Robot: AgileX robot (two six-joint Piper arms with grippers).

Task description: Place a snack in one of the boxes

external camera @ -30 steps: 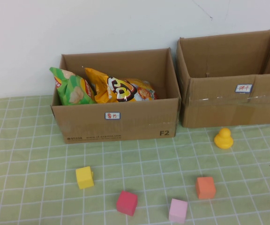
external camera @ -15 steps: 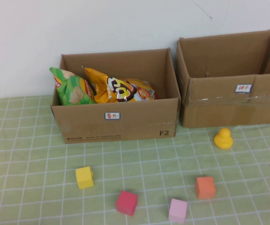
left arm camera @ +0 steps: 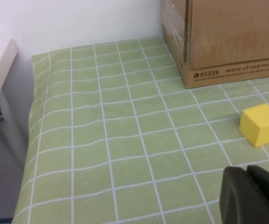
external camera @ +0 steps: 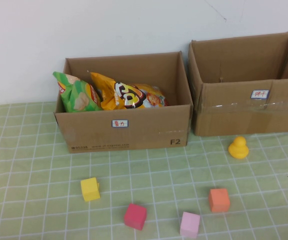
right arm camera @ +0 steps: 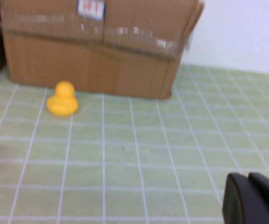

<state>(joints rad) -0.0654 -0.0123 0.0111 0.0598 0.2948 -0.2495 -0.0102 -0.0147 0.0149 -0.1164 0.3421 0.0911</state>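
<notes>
Cardboard boxes [external camera: 124, 125] [external camera: 249, 107] sit side by side, long axes three-to-nine o'clock, labels facing six. Left gripper [left arm camera: 251, 193] and right gripper [right arm camera: 251, 198] hover closed, empty.

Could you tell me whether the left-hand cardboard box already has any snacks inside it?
Yes. The left box holds a green chip bag and an orange snack bag, both leaning upright above its front wall.
</notes>
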